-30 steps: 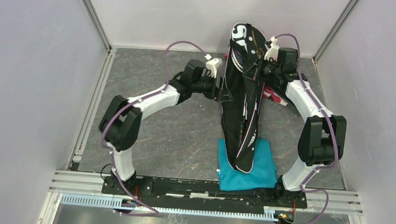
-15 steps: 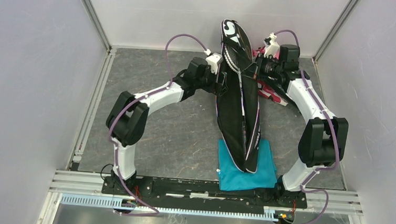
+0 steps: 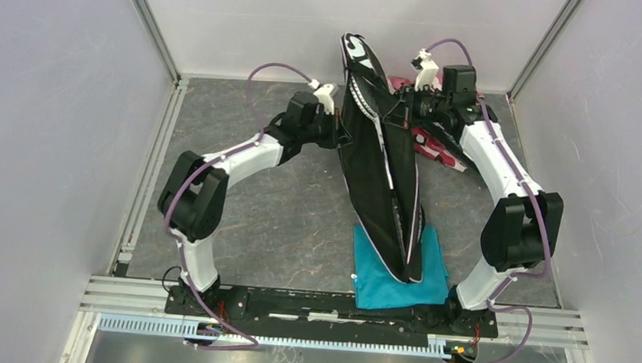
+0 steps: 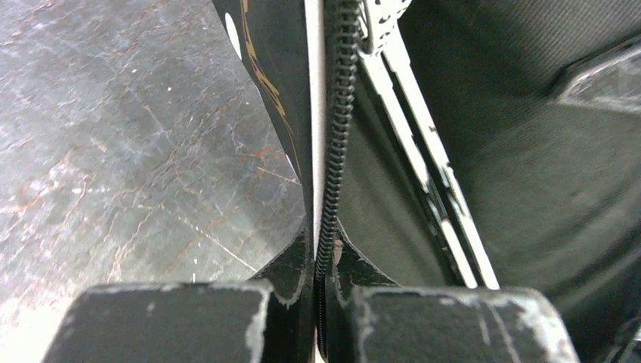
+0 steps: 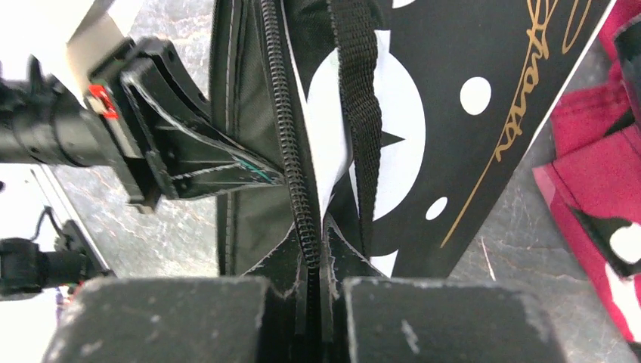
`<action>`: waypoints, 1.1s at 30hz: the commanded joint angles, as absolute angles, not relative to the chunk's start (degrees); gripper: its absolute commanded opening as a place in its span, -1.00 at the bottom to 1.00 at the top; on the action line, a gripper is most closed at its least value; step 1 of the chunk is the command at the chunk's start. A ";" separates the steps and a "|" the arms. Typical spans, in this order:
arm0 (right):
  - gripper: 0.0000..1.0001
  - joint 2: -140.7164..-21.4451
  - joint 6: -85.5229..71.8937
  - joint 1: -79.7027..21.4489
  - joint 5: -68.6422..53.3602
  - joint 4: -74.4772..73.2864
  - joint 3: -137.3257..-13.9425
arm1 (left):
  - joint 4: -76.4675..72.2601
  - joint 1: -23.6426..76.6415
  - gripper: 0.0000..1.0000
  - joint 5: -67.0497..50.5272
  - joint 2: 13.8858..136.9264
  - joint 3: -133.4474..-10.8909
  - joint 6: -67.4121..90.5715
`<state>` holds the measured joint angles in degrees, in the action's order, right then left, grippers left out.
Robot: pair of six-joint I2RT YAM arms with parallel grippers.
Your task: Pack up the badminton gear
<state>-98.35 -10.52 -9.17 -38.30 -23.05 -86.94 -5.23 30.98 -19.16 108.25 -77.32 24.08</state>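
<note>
A: What are the two grippers doing?

B: The left gripper (image 4: 321,257) is clenched on one edge of the bag (image 3: 383,164), right on the zip (image 4: 332,151). The right gripper (image 5: 317,249) is pinched on the opposite zip edge. Both hold it at the upper centre of the overhead view.

A: And the bag itself?

B: It is lifted at its wide end. Its narrow end reaches down to the lower centre, over the teal cloth (image 3: 430,279). The mouth gapes.

A: Anything inside?

B: The left wrist view shows pale frame strips, most likely a racquet (image 4: 423,174). I cannot tell whether it is one or two. I see no shuttlecocks or tube anywhere.

A: So how far along?

B: Late, I'd judge. The zip is not yet closed. The pink fabric (image 3: 435,147) lies on the table (image 3: 282,204) beside the right arm.
</note>
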 commanded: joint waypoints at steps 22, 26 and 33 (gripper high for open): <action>0.60 -98.71 6.86 -31.86 -34.82 -27.86 -89.74 | 9.98 23.12 -0.96 -10.68 85.35 -70.83 45.65; 0.67 -98.19 8.70 -31.82 -32.90 -27.98 -87.53 | 8.02 22.90 -0.96 -11.04 84.50 -68.45 45.04; 0.71 -93.11 12.56 -31.78 -25.37 -27.56 -85.12 | 5.73 22.80 -0.96 -10.64 83.76 -65.15 43.79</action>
<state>-99.31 9.13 -31.83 -30.76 -29.34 -85.60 12.86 22.96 -9.78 87.15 -65.63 43.03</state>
